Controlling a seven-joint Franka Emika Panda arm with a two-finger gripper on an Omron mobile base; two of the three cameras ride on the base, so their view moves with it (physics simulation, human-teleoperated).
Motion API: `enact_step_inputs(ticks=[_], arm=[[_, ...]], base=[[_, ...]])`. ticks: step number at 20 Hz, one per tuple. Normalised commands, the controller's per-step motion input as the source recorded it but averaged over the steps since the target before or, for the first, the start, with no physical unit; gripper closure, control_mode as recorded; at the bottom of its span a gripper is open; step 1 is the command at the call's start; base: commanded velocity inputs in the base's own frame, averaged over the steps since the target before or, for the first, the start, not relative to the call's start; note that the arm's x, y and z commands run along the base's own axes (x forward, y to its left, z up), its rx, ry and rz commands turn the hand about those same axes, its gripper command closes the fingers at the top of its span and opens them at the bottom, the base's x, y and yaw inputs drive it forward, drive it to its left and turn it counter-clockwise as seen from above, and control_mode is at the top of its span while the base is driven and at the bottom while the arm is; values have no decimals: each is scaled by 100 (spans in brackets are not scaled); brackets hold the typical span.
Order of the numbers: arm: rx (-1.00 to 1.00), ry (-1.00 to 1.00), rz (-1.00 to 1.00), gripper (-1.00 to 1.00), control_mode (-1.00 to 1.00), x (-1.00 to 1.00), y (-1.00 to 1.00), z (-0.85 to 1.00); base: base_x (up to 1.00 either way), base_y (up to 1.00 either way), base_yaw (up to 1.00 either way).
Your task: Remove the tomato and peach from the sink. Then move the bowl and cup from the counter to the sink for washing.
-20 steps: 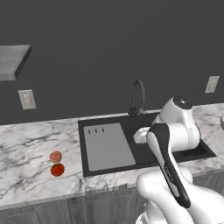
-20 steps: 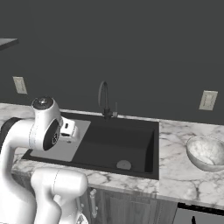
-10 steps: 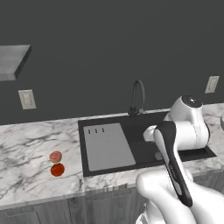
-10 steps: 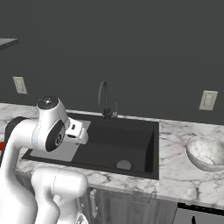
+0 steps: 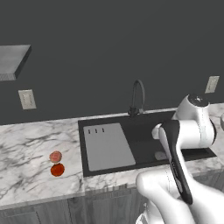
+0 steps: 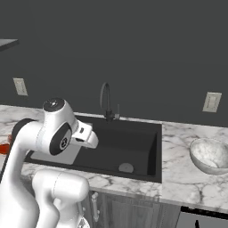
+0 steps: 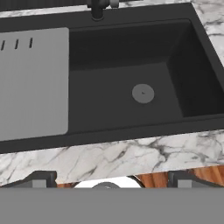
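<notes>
The sink holds no fruit now; only its round drain and the grey panel at one side are seen in it. The tomato and the peach lie close together on the tabletop, to the left of the sink, the peach just behind the tomato, so the first part of the task seems done. The bowl stands on the tabletop to the right of the sink, well apart from the fruit. The hand is wide and carries nothing; it looks down over the front edge of the basin. Probably the arm turns toward the bowl next, because this is the thing waiting for washing.
</notes>
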Motion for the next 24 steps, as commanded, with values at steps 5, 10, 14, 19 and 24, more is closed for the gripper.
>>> enact_step_inputs(ticks=[5,10,14,19,24], arm=[[-6,0,-7,-100,-100,0,-34,3],[-9,0,-4,-100,-100,0,-35,2],[-9,0,-3,-100,-100,0,-36,2],[-7,0,-1,-100,-100,0,-35,2],[-4,0,0,-100,-100,0,-36,3]], base=[[0,0,0],[0,0,0],[0,0,0],[0,0,0],[0,0,0]])
